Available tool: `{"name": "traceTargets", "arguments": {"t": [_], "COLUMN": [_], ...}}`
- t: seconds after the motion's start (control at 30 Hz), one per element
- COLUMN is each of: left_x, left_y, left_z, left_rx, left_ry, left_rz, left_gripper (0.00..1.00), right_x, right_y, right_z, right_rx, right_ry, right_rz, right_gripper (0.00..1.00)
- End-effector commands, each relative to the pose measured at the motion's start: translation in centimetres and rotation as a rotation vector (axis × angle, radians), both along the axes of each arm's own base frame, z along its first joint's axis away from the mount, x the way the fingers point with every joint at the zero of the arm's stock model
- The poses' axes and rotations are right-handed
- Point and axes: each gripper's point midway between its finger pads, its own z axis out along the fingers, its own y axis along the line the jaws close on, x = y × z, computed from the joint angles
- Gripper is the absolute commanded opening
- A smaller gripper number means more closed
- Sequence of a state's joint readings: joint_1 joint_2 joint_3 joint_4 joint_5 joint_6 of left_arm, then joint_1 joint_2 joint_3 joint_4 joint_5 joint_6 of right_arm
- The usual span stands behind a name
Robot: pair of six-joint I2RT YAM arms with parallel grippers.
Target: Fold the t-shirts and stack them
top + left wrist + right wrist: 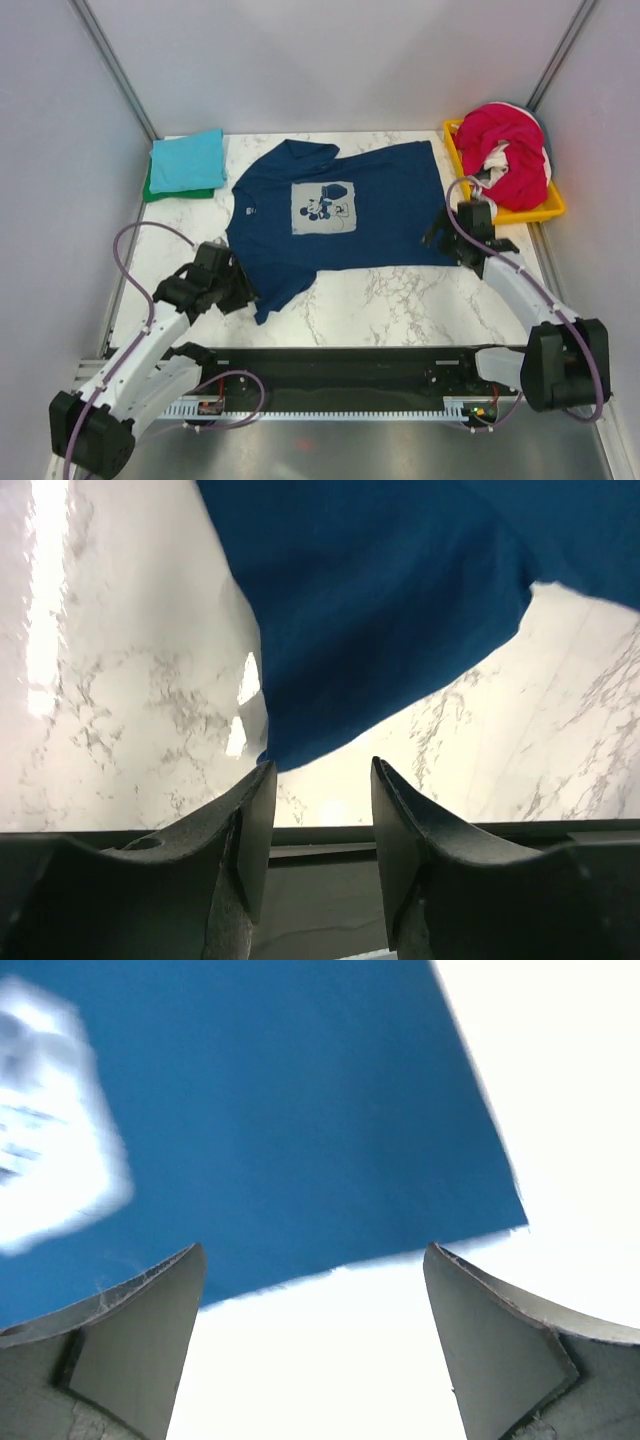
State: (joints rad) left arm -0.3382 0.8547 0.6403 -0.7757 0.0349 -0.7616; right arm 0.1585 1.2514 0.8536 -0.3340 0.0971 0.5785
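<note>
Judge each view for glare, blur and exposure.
Top view: even light and sharp, with the navy tee crisp. Left wrist: a white glare streak on the table at left, cloth in focus. Right wrist: the table is blown out to white and the print is smeared by blur.

In the top view you have bright, even light from above: the marble table (pixel 400 290) carries only soft, short shadows beside the arms, and the picture stays sharp to its edges. In the left wrist view, expect a white glare streak on the table at the upper left and two bright patches beside the edge of the navy t-shirt (pixel 400 610); the fingers (pixel 245 830) at the bottom are dark and slightly soft. In the right wrist view the table is overexposed to plain white, and the pale print (pixel 50 1130) is blurred.
</note>
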Motion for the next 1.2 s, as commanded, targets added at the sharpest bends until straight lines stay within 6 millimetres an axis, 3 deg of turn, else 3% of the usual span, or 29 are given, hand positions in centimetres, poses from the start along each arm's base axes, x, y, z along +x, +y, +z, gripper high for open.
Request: {"name": "traceTargets", "arguments": {"t": [0.0, 0.07, 0.17, 0.2, 0.4, 0.57, 0.77, 0.9, 0.93, 1.0, 1.03, 1.13, 1.17], "left_x": [-1.5, -2.0, -2.3, -2.8, -3.1, -1.9, -0.8, 0.7, 0.9, 1.7, 2.0, 2.7, 2.7], "left_y": [-1.4, -1.8, -1.6, -1.5, -1.3, -1.2, -1.2, -1.2, -1.2, -1.8, -2.2, -3.8, -4.0], "left_z": [-0.7, -1.1, -2.6, -3.7, -6.0, -6.5, -7.0, -6.0, -5.7, -4.3, -3.4, 0.8, 3.2], "left_rx": [-0.074, -0.090, -0.093, -0.096, -0.060, -0.047, -0.032, -0.025, -0.023, -0.041, -0.054, -0.153, -0.192], "left_ry": [0.027, 0.040, 0.032, 0.046, 0.095, 0.033, -0.022, -0.092, -0.105, -0.139, -0.158, -0.208, -0.249], "left_rz": [0.066, 0.092, 0.120, 0.121, 0.133, 0.132, 0.114, 0.107, 0.107, 0.087, 0.072, 0.052, 0.058], "left_gripper": [0.50, 0.50, 0.50, 0.50, 0.52, 0.54, 0.48, 0.33, 0.21, 0.08, 0.02, 0.02, 0.02], "right_x": [-4.0, -5.8, -6.7, -6.8, -6.6, -5.8, -5.4, -5.0, -4.9, -4.7, -4.6, -4.4, -4.3], "right_y": [-0.6, -1.1, -1.4, -1.5, -1.5, -2.7, -3.3, -3.3, -3.2, -3.4, -3.6, -4.3, -4.5], "right_z": [-3.4, -5.2, -5.3, -5.3, -6.4, -7.0, -8.4, -9.3, -9.4, -9.7, -9.7, -9.8, -9.6], "right_rx": [0.163, 0.178, 0.190, 0.192, 0.217, 0.214, 0.219, 0.234, 0.236, 0.236, 0.238, 0.237, 0.236], "right_ry": [0.075, 0.117, 0.110, 0.110, 0.144, 0.151, 0.166, 0.180, 0.180, 0.184, 0.182, 0.172, 0.162], "right_rz": [-0.075, -0.094, -0.095, -0.096, -0.097, -0.132, -0.149, -0.156, -0.154, -0.166, -0.174, -0.212, -0.222], "right_gripper": [0.98, 0.98, 0.98, 0.98, 0.98, 0.98, 0.98, 0.98, 0.98, 0.98, 0.98, 0.98, 0.98]}}
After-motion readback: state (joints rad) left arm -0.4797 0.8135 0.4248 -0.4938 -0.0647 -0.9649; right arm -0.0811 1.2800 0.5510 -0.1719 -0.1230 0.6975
